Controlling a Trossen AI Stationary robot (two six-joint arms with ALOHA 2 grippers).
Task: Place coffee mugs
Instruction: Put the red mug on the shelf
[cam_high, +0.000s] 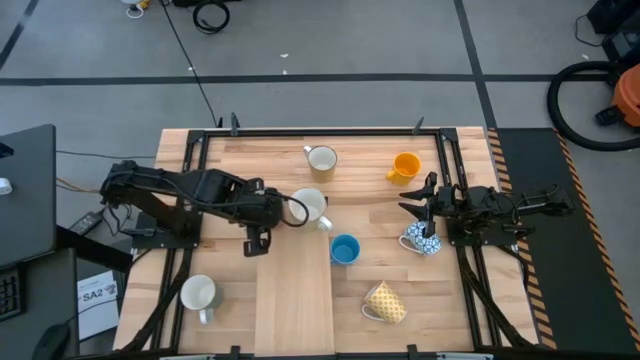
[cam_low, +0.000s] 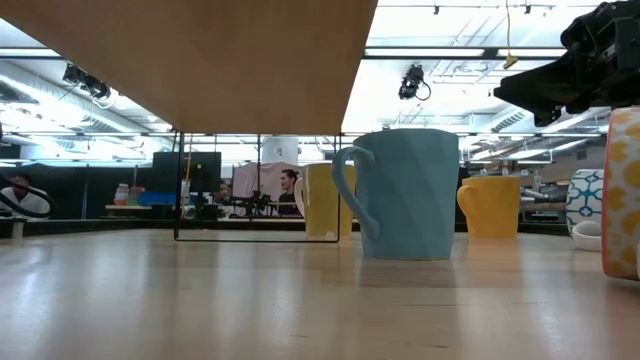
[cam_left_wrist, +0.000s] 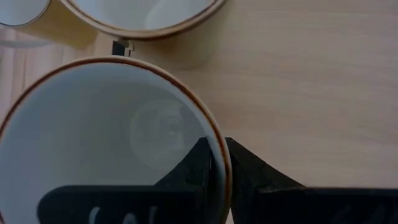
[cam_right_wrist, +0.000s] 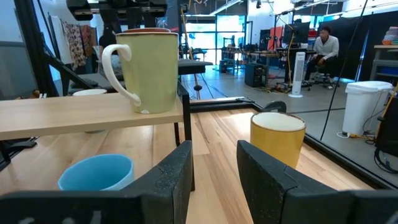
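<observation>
Your left gripper (cam_left_wrist: 216, 163) is pinched on the rim of a cream mug (cam_high: 309, 206) near the middle of the table (cam_high: 300, 300), one finger inside the wall and one outside; so thin a hold could let the mug swing or slip, and a second cream mug (cam_high: 321, 158) nearer the far edge could be knocked. Your right gripper (cam_high: 424, 197) waits half open, holding nothing, near the right edge over the blue-and-white patterned mug (cam_high: 421, 240); lowering it could tip that mug.
</observation>
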